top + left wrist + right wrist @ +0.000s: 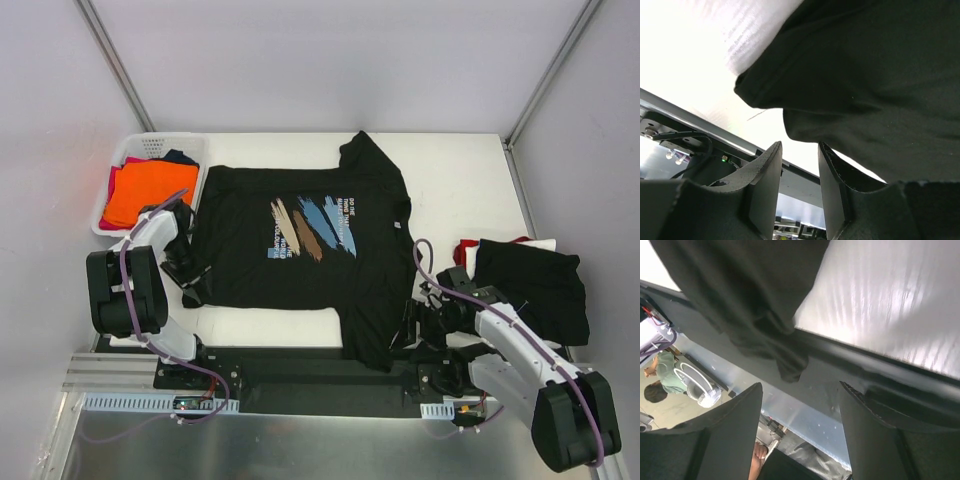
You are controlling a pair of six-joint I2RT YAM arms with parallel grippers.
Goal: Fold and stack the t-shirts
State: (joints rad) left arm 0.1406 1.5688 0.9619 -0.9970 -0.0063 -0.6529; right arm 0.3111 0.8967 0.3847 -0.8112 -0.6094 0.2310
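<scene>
A black t-shirt with blue, tan and brown brush strokes and white text lies spread flat on the white table. One sleeve hangs over the near edge. My left gripper is open and empty at the shirt's lower left corner, whose hem lies just beyond the fingertips. My right gripper is open and empty beside the hanging sleeve. A folded black shirt tops a stack at the right. Orange, red and navy shirts lie in the basket.
The white lattice basket stands at the table's far left. The stack at the right shows red and white layers under the black shirt. A black rail runs along the table's near edge.
</scene>
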